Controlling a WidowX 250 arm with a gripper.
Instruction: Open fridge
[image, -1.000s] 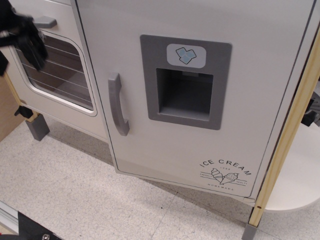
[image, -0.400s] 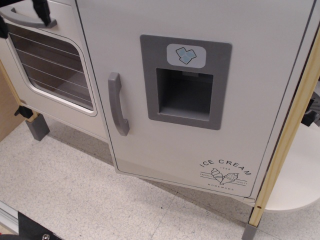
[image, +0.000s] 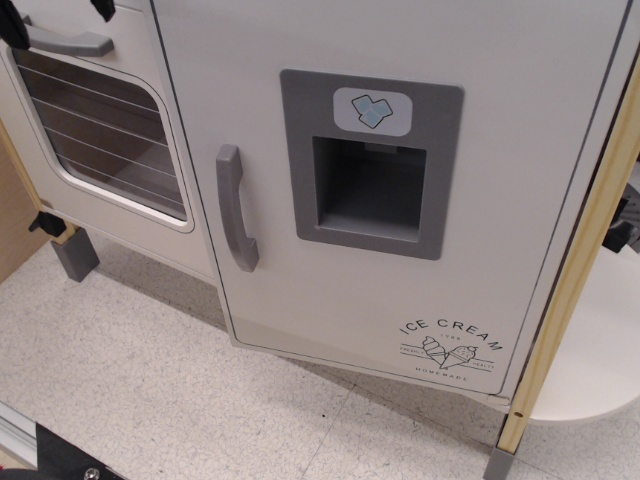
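The white fridge door (image: 400, 290) fills the middle of the view. It has a curved grey vertical handle (image: 236, 208) at its left edge, a grey recessed ice-dispenser panel (image: 370, 160) and an "ICE CREAM" print (image: 450, 348) at the lower right. The door lies flat or nearly flat against the cabinet, and nothing touches the handle. Only small black tips of my gripper (image: 101, 9) show at the top left corner, above the oven handle and far from the fridge handle. Whether the jaws are open or shut is hidden.
The white oven door (image: 100, 130) with a wire-rack window and a horizontal grey handle (image: 70, 42) is at the left. A wooden post (image: 575, 270) runs down the right side, with a white rounded shelf (image: 600, 360) beyond it. Speckled floor (image: 150, 400) lies below.
The black gripper was in front of the oven window at the left. It has risen to the top left corner and almost left the view. The fridge door has not moved.
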